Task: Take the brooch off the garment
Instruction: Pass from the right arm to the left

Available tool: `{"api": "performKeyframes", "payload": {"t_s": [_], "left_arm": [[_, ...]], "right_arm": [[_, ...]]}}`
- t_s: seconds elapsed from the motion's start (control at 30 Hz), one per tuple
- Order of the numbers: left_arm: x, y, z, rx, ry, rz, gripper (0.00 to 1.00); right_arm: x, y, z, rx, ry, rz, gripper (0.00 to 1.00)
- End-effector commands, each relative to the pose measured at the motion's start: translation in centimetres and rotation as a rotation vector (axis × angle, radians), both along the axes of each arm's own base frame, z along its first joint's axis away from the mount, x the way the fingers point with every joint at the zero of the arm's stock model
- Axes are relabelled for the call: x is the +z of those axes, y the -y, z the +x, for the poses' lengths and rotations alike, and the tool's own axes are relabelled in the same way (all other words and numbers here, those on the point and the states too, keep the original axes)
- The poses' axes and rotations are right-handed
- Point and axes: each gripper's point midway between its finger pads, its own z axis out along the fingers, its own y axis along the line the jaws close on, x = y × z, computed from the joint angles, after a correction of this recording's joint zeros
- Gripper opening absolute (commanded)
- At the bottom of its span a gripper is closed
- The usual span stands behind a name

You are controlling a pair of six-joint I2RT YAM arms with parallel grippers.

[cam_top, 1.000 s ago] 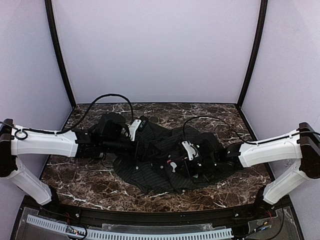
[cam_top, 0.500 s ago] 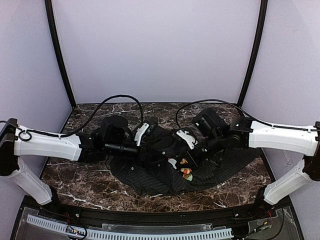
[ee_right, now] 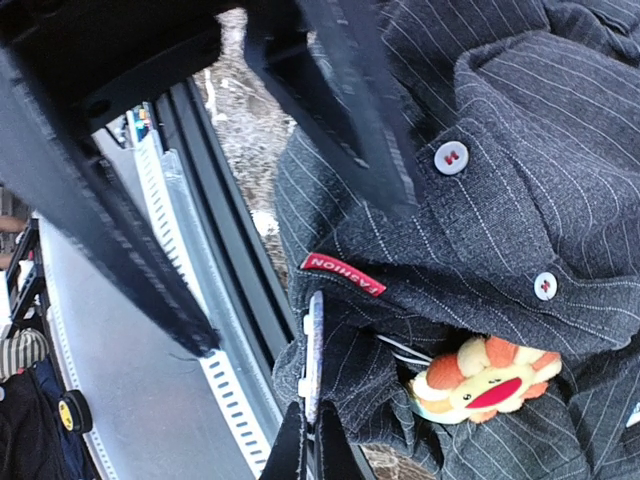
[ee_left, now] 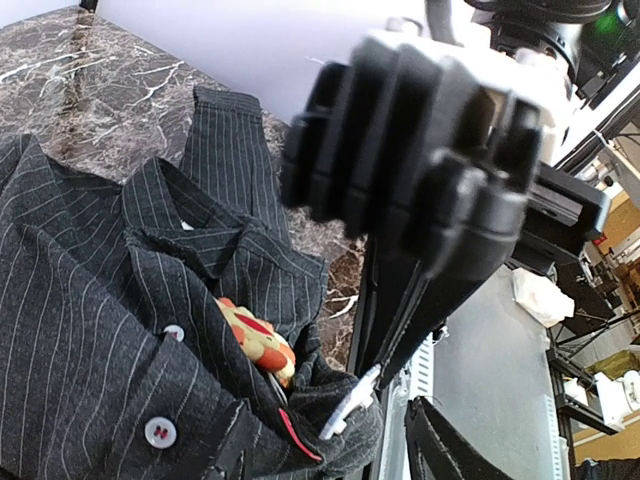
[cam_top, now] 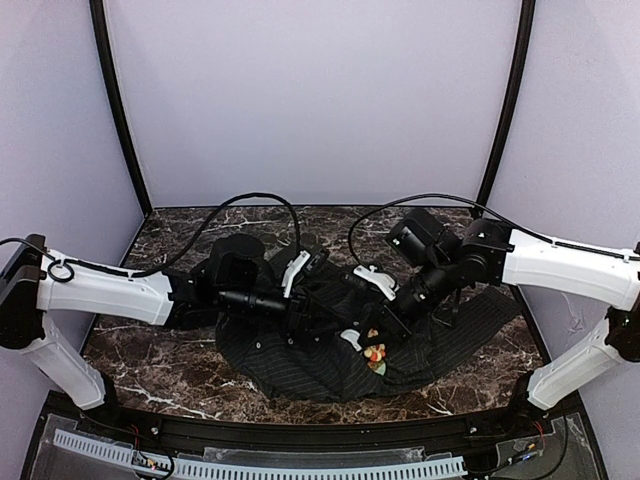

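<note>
Little room between brooch, right pincer

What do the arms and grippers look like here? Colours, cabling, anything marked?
Left arm and right arm: white link shells, black joints. A black cable loops loose over each wrist. Left gripper and right gripper: black, thin flat fingers, white block at the base; the right's housing is ribbed. No readable markings.
</note>
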Motion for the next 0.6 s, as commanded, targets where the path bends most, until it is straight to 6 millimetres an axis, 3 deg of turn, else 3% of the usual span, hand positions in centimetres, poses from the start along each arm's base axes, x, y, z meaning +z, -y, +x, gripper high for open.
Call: {"api": "performKeyframes", "payload": {"t_s": [0.0, 0.43, 0.57], "left_arm": [[0.5, 0.4, -0.9, -0.037, -0.018, -0.044, 0.51], [0.7, 0.9, -2.0, -0.092, -0.044, -0.075, 0.49], [0.4, 1.2, -2.5, -0.112, -0.057, -0.075, 0.43]], "right_arm": [[3.1, -0.9, -0.9, 0.052, 0.010, 0.122, 0.00], [3.8, -0.8, -0.4, 0.045, 0.012, 0.174, 0.00], [3.8, -0.7, -0.3, 0.045, 0.009, 0.178, 0.00]]}}
